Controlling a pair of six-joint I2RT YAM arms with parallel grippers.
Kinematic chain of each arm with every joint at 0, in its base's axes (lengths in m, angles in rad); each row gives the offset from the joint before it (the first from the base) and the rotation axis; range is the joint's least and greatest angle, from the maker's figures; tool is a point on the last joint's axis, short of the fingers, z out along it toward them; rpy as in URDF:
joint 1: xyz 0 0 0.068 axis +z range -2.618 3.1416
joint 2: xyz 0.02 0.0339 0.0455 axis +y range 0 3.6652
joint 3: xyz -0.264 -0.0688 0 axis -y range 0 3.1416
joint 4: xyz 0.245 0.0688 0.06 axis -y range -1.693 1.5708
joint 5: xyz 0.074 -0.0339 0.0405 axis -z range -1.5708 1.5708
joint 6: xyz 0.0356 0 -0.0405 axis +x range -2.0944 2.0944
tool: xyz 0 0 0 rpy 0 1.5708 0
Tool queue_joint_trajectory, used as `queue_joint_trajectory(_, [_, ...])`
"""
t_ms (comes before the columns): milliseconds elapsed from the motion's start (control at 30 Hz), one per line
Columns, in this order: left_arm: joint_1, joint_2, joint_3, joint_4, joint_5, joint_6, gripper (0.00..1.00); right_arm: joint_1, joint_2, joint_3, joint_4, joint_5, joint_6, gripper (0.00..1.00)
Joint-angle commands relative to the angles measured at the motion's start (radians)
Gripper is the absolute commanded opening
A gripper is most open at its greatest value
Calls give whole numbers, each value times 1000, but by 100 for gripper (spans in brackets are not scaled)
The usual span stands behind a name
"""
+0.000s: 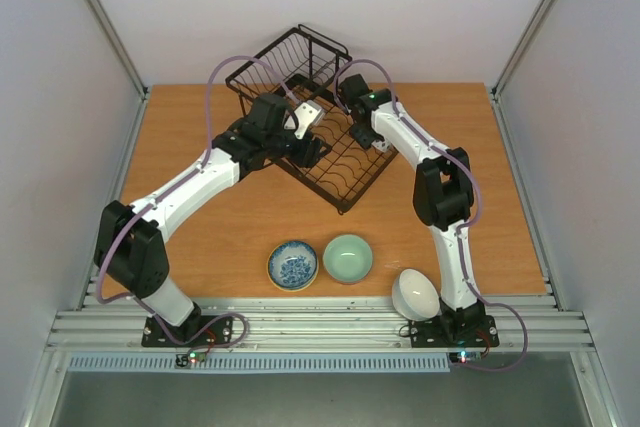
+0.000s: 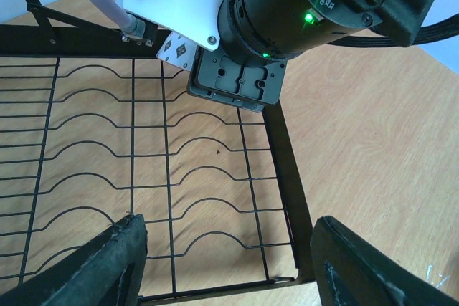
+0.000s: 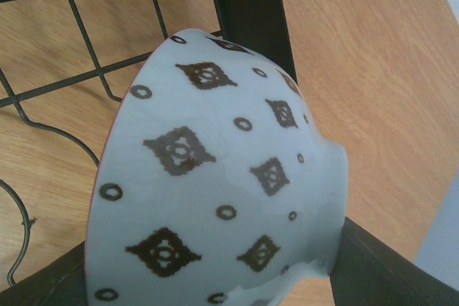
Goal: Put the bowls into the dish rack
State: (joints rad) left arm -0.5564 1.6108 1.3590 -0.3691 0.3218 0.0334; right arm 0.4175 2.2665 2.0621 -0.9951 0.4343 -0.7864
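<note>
holding the patterned bowl (image 3: 215, 177) clamped in my right gripper (image 3: 215, 281) by the corner rim of the dish rack (image 3: 251, 5); left gripper (image 2: 229, 263) spread over open dividers (image 2: 208, 177). only the top view shows three bowls (image 1: 348, 257), lower centre.

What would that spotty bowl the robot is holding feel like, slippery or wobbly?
Probably slippery: the patterned bowl looks smooth and shiny. It seems hard, so it likely won't bend but could chip on the dish rack wires. Round and tipped sideways, it might roll if let go.
</note>
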Motion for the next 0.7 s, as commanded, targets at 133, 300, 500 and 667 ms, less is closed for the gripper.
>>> queue_joint_trajectory(133, [6, 13, -9, 59, 20, -12, 64, 3, -25, -88, 14, -30, 44, 1])
queue_joint_trajectory(300, [7, 16, -10, 58, 24, -15, 64, 3, -24, -63, 9, -12, 37, 1])
queue_joint_trajectory(500, [9, 20, -11, 59, 23, -15, 64, 7, -107, -109, 66, 9, 60, 1])
queue_joint_trajectory(667, [9, 29, -6, 59, 29, -18, 64, 24, -152, -118, 65, 36, 57, 1])
